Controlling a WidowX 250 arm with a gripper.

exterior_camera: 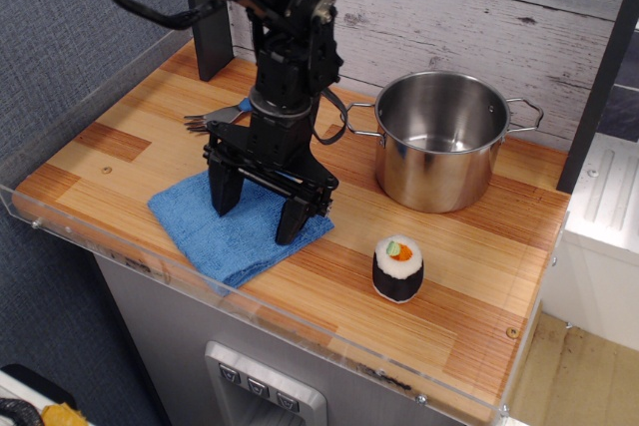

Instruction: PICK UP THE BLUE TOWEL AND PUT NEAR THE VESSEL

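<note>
While my gripper point(258, 214) sits spread with both fingertips down on the towel point(238, 229), nothing's grasped yet; pinch, lift and carry over to the pot point(439, 140) remain.

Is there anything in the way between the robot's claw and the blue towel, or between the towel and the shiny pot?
Nothing visible. The black gripper hangs with open jaws right over the folded blue terry towel. Bare wooden countertop lies between towel and shiny steel pot; the small sushi-roll toy sits off to the side.
</note>
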